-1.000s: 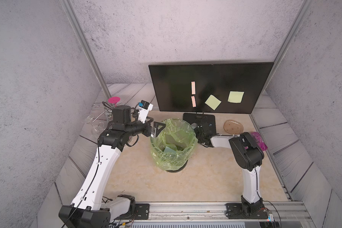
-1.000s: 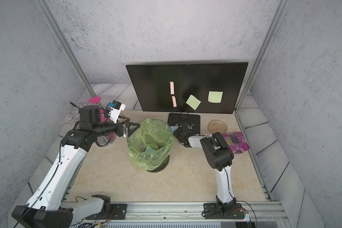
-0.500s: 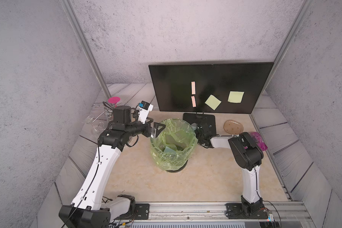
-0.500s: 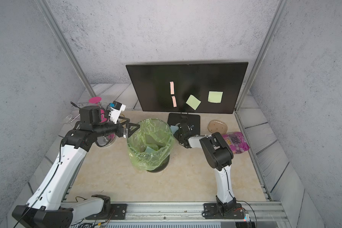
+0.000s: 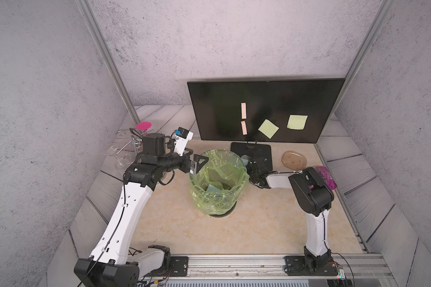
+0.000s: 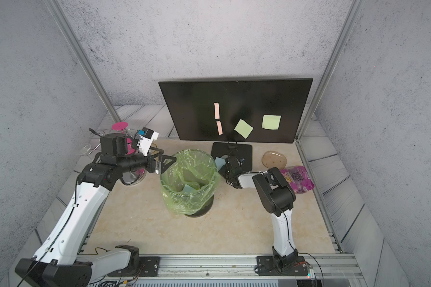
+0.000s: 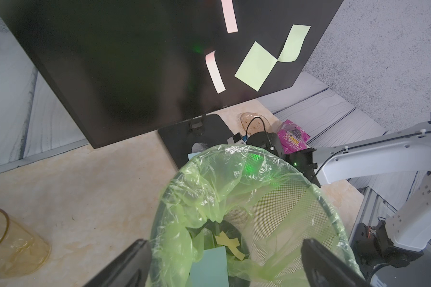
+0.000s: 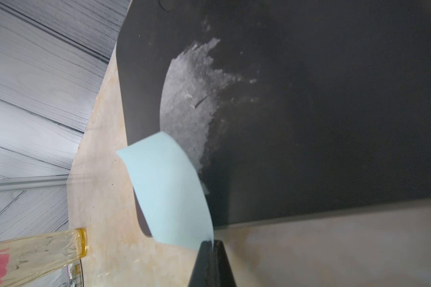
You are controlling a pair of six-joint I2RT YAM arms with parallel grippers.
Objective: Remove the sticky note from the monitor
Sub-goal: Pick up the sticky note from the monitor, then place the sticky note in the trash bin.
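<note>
Pinching curled pale-blue sticky note (image 8: 167,188), seemingly its corner: right gripper (image 8: 212,244) (left gripper (image 7: 225,242) agape)

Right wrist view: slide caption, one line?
Right hand shut on a curled light-blue sticky note over the monitor's black base.

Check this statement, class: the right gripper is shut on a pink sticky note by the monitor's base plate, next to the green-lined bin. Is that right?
Wrong in one respect: the sticky note is light blue, not pink, as the right wrist view shows. The right gripper is shut on it by the monitor's base plate, next to the green-lined bin.
</note>
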